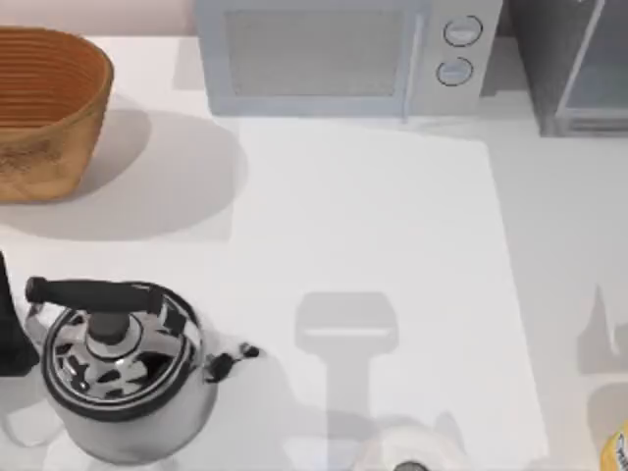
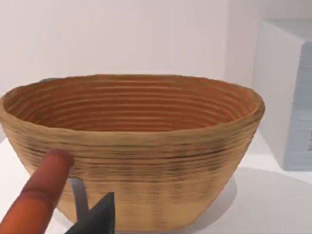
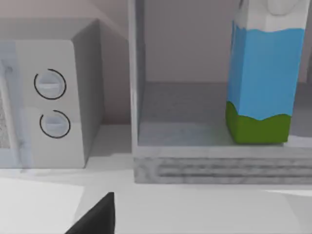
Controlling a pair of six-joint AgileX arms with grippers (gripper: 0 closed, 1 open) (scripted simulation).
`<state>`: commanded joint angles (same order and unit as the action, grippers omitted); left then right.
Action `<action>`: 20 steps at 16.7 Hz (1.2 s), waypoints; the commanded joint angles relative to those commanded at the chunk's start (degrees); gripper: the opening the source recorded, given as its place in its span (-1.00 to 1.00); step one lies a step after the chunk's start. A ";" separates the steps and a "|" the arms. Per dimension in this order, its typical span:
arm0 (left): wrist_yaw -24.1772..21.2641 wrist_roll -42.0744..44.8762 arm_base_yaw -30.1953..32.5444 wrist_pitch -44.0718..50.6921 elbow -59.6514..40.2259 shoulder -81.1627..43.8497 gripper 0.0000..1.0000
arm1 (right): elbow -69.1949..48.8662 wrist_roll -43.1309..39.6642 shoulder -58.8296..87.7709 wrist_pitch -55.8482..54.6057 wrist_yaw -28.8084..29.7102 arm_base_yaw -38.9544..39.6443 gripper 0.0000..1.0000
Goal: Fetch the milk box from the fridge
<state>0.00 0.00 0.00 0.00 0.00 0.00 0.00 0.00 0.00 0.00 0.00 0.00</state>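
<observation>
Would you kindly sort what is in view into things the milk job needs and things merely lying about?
Needed: milk box; fridge.
Lying about: basket; kettle; microwave; yellow-labelled container.

Left gripper [image 2: 97,217] in the left wrist view: matte black wedge-shaped part with a sharp upper corner, thin grey metal strip rising beside it, no markings, screws or cables visible. Right gripper [image 3: 97,214] in the right wrist view: same plain black wedge, flat faces, hard edges. Top view: left arm [image 1: 10,329] is a black blocky piece at the left edge; right arm [image 1: 407,459] is out of view, only its shadow showing at the right edge.
</observation>
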 joint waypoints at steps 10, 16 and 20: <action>0.00 0.00 0.00 0.00 0.00 0.00 1.00 | -2.99 0.16 21.72 -21.10 -8.25 -8.58 1.00; 0.00 0.00 0.00 0.00 0.00 0.00 1.00 | -5.73 0.63 56.38 -50.70 -15.98 -16.70 1.00; 0.00 0.00 0.00 0.00 0.00 0.00 1.00 | -7.58 0.86 77.38 -68.69 -21.14 -21.90 1.00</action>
<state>0.00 0.00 0.00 0.00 0.00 0.00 -7.58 0.86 77.38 -68.69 -21.14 -21.90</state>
